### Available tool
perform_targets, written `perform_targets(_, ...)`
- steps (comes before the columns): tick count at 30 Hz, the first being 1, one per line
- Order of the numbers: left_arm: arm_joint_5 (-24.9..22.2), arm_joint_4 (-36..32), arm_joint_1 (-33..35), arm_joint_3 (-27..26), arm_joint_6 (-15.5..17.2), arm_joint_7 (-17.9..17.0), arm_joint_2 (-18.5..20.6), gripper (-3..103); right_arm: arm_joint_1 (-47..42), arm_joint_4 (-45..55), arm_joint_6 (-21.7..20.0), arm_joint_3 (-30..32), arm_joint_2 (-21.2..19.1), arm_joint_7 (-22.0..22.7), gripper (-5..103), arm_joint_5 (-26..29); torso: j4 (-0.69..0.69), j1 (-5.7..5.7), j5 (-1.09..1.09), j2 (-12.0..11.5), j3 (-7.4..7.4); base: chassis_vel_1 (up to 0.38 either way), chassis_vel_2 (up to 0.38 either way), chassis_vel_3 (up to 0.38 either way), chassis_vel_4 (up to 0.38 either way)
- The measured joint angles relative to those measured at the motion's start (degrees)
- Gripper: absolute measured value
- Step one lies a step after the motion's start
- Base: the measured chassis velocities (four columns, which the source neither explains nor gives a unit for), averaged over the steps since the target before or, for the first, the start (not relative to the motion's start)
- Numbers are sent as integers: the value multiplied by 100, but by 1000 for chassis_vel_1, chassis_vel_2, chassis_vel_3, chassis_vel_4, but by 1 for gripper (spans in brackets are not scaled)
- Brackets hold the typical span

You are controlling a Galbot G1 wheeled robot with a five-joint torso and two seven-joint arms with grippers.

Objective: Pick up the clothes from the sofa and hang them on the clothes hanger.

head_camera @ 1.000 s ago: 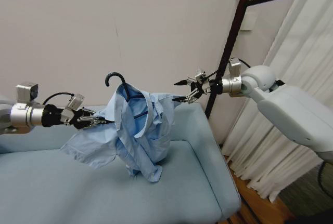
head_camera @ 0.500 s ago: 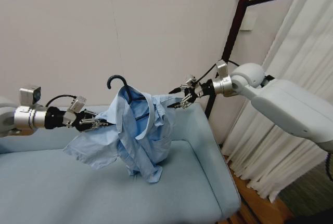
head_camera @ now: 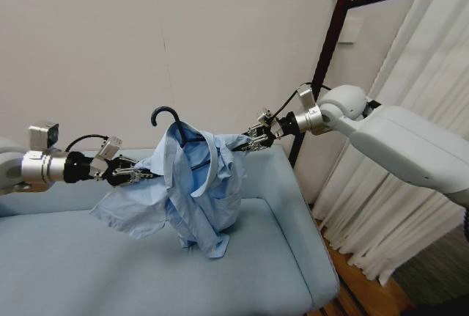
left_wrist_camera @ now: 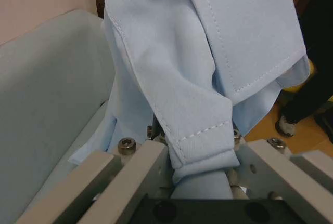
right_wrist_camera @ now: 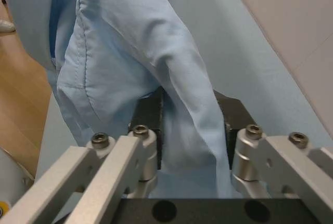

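Observation:
A light blue shirt (head_camera: 198, 191) hangs on a black hanger whose hook (head_camera: 163, 113) sticks up above the collar, held in the air over the pale blue sofa (head_camera: 73, 257). My left gripper (head_camera: 139, 174) is shut on the shirt's left shoulder end; in the left wrist view the folded cloth (left_wrist_camera: 208, 52) is pinched in that gripper (left_wrist_camera: 200, 146). My right gripper (head_camera: 249, 142) has reached the right shoulder end. The right wrist view has shirt cloth (right_wrist_camera: 130, 52) filling the space in that gripper (right_wrist_camera: 190, 130), which is closing on it.
A dark wooden clothes rack (head_camera: 330, 45) stands against the wall behind the sofa's right end. White curtains (head_camera: 418, 96) hang to the right of it. Wooden floor (head_camera: 352, 287) lies past the sofa's right edge.
My right gripper moved left and slightly down to the shirt's right shoulder, and its open fingers began closing on the cloth. The left gripper and the shirt stayed nearly still.

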Motion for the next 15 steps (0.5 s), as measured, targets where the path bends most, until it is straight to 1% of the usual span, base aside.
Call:
perform_targets(2, -34, -10, -9, 1, 13, 1, -13, 6, 4, 21, 41, -12, -12, -29, 14, 20, 0, 0, 0, 0, 0, 0, 0, 0, 0)
perform_targets(3, -34, -10, -9, 1, 13, 1, -13, 6, 4, 21, 41, -12, -12, -29, 14, 20, 0, 0, 0, 0, 0, 0, 0, 0, 0)
perform_targets(4, -42, -25, -10, 1, 14, 3, -12, 6, 8, 46, 47, -24, -18, -42, 9, 43, 0, 0, 0, 0, 0, 0, 0, 0, 0)
perform_targets(6, -68, -35, -23, 1, 23, 14, 6, 6, 38, 87, 55, -68, -46, -53, 7, 72, 0, 0, 0, 0, 0, 0, 0, 0, 0)
perform_targets(15, -117, -33, -37, 0, 28, 46, 20, 6, 161, 174, 73, -119, -125, -128, 7, 130, 0, 0, 0, 0, 0, 0, 0, 0, 0)
